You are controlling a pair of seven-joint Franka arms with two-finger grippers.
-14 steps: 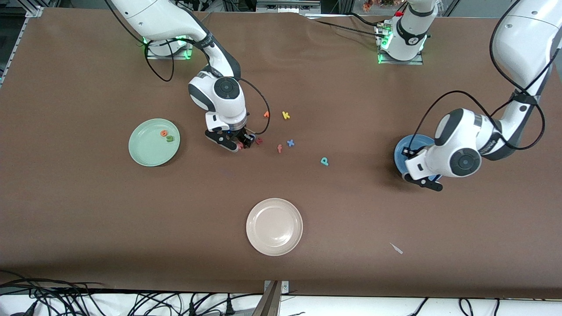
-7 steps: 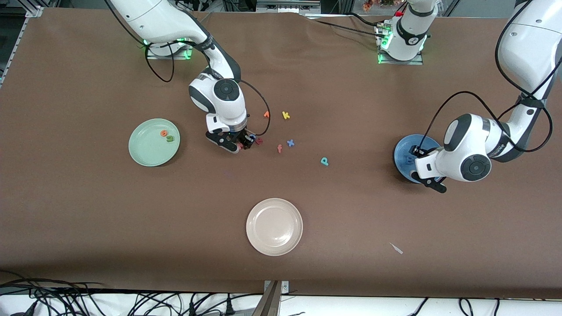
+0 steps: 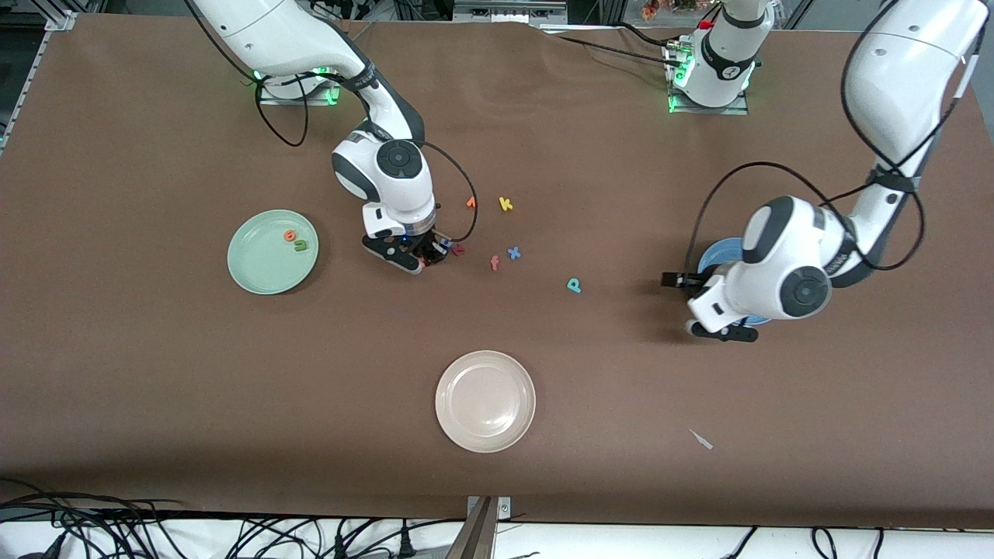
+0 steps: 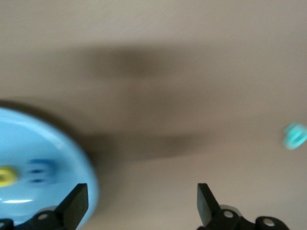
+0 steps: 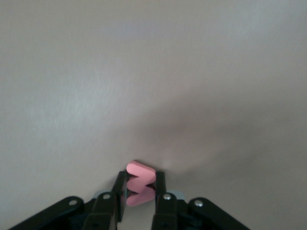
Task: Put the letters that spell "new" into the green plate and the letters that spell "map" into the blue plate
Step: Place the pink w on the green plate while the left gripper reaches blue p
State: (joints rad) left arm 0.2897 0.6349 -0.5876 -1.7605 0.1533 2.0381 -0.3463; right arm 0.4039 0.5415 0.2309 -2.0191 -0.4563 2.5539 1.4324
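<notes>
Both arms glossy white with dark grey joint bands and round grey caps, black cables looping beside wrists, black tool fingers (image 5: 117,191) with silver screws, green base lights

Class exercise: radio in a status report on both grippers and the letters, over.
Right gripper shut on pink w. Left gripper open by blue plate, m and a inside. Teal p on the table, unobstructed.

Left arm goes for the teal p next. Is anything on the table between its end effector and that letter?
Nothing visible. The left end effector, open, hangs by the blue plate; only bare table lies between there and the teal p. The blue x and pink f lie past the p toward the right arm's end.
</notes>
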